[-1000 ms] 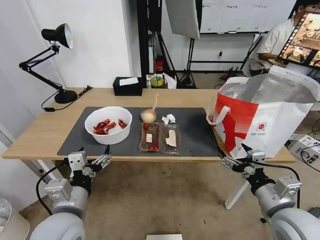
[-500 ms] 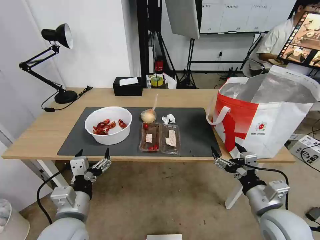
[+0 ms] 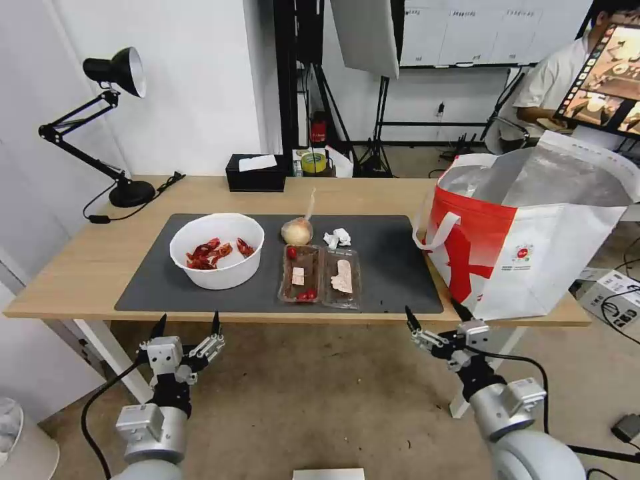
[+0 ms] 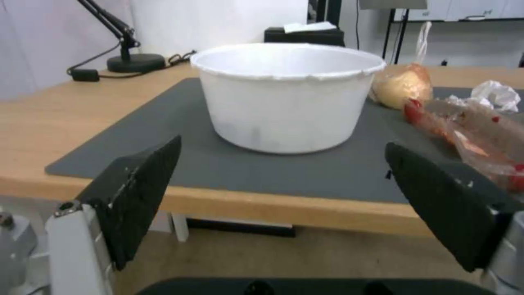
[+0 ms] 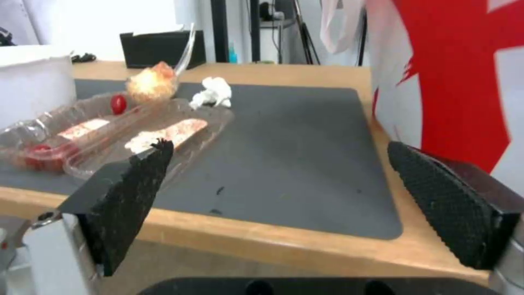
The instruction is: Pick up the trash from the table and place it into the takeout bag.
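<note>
On the table (image 3: 80, 267) lies a dark grey mat (image 3: 393, 267) with the trash. A white bowl (image 3: 217, 250) (image 4: 289, 96) holds red crayfish shells. Right of it lie a clear clamshell box (image 3: 320, 275) (image 5: 109, 135), a knotted clear bag (image 3: 297, 231) (image 5: 150, 84) and a crumpled tissue (image 3: 338, 237) (image 5: 212, 93). The takeout bag (image 3: 533, 233) (image 5: 464, 73), white and red, stands open at the table's right end. My left gripper (image 3: 187, 326) (image 4: 284, 172) hangs open below the front edge, facing the bowl. My right gripper (image 3: 435, 314) (image 5: 278, 176) is open too, below the edge near the bag.
A black desk lamp (image 3: 113, 100) stands at the table's back left with its cord trailing. A black tissue box (image 3: 255, 173) sits at the back edge. Tripods and stands fill the room behind. A white table leg (image 3: 477, 393) stands close to my right arm.
Both arms have dropped lower and drawn back from the table's front edge. The right gripper has also shifted left. The things on the table have not moved.
</note>
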You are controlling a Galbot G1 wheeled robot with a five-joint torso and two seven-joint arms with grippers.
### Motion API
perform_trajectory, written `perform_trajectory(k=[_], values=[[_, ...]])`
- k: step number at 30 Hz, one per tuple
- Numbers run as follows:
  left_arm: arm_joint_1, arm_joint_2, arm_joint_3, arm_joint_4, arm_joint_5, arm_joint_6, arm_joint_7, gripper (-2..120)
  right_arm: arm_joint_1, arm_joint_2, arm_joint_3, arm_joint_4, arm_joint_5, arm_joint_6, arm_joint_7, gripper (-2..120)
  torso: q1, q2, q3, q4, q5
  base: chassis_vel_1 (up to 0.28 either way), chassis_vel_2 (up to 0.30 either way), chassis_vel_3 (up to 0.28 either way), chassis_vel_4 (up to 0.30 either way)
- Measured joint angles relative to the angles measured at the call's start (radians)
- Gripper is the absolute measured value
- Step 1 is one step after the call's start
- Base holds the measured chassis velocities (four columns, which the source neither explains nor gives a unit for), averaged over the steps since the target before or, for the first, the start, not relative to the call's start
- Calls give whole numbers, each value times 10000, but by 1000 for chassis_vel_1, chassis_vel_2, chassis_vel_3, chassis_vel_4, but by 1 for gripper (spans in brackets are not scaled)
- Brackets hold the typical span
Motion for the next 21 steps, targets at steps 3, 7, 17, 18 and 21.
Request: perform_trajectory(k=[3, 7, 17, 18, 21], values=[[58, -6, 1, 75, 23, -98, 17, 100, 17, 23, -66, -72, -9, 0, 7, 100, 0, 0, 0, 0, 0, 0, 0, 0, 0], [113, -8, -23, 136, 23, -226, 72, 100, 18, 58, -160, -135, -108, 0, 14, 100, 0, 0, 0, 0, -1, 0, 0, 0, 0], [123, 22, -47, 85, 9, -259, 147, 100, 204, -79, -790, 636, 2105, -678, 277, 100, 0, 0, 0, 0, -1, 0, 0, 0, 0], [120, 30, -52, 79, 8, -259, 148, 100, 267, -110, -897, 762, 2613, -808, 342, 100, 0, 0, 0, 0, -1, 0, 0, 0, 0], [153, 48, -64, -24, -264, -229, 141, 100, 633, -215, -1359, 1262, 5079, -1268, 900, 100, 0, 0, 0, 0, -2, 0, 0, 0, 0]])
